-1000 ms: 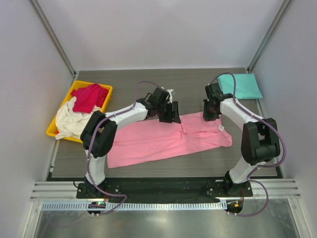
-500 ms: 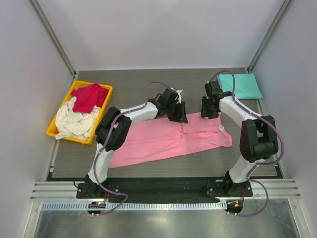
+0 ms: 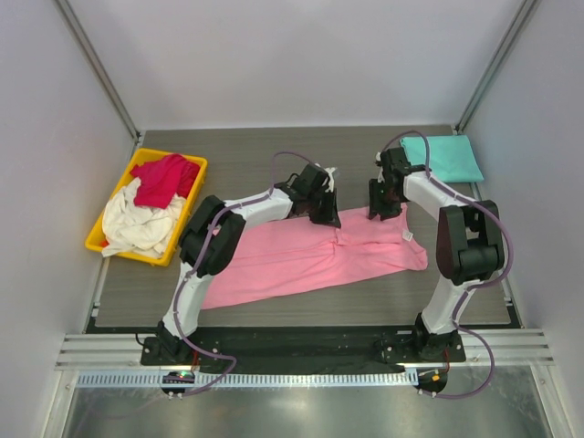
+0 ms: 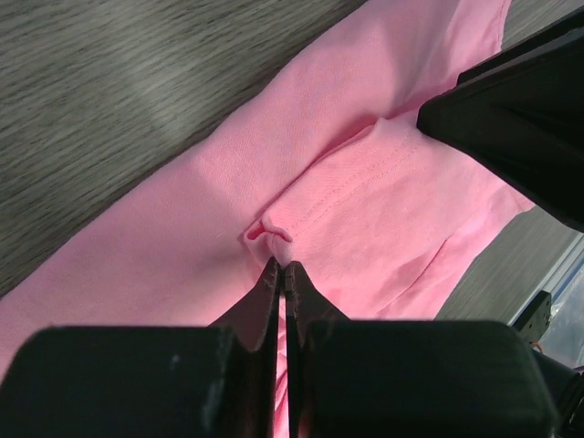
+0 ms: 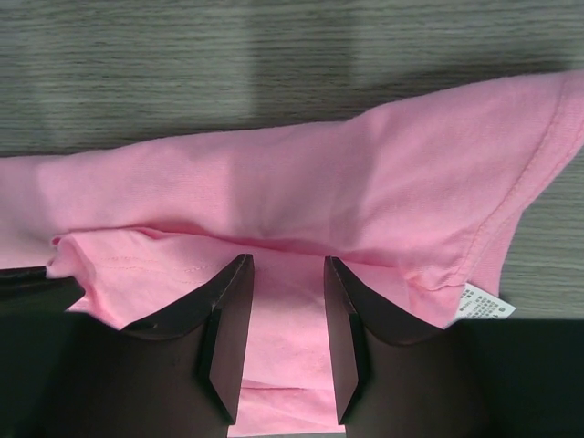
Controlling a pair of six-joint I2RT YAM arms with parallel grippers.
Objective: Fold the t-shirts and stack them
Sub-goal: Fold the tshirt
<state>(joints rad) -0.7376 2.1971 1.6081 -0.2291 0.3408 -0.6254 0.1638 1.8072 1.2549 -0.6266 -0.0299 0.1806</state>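
From above, the pink t-shirt (image 3: 301,260) lies spread mid-bench (image 3: 274,155), with the left pincer (image 3: 326,217) and right pincer (image 3: 380,212) at its far edge. A folded teal t-shirt (image 3: 447,157) sits far right, and a red t-shirt (image 3: 162,178) lies on a cream t-shirt (image 3: 132,224) in the yellow bin (image 3: 100,235). The left wrist view shows that pincer closed on a small pucker of pink cloth. In the right wrist view the fingers (image 5: 228,319) stand parted over a pink fold.

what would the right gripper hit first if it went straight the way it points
The right gripper points down at the pink t-shirt; its open jaws would probably meet that cloth first, though depth is unclear.
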